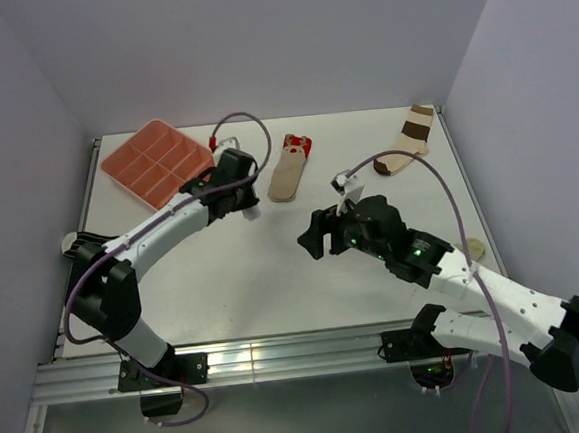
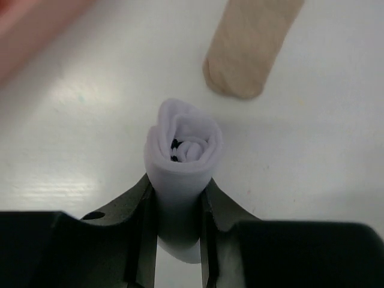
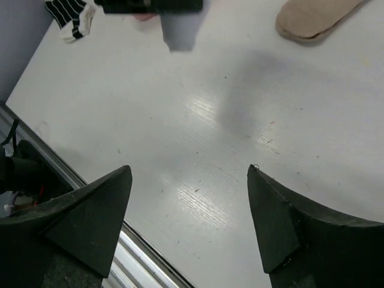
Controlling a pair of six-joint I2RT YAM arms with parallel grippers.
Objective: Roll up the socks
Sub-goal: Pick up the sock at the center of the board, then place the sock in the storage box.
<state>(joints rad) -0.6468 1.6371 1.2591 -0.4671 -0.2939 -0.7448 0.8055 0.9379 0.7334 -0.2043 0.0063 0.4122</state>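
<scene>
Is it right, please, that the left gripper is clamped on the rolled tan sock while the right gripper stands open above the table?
No: the left gripper is clamped on the rolled white sock; the tan sock lies flat beyond it, as the left wrist view shows. The right gripper does stand open above the table.

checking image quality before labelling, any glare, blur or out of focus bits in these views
Left wrist: rolled white sock fairly sharp, pink tray a blur, faint glare on the table. Right wrist: bright glare streaks mid-table, striped sock slightly soft. Top external: even light, only soft shadows.
</scene>
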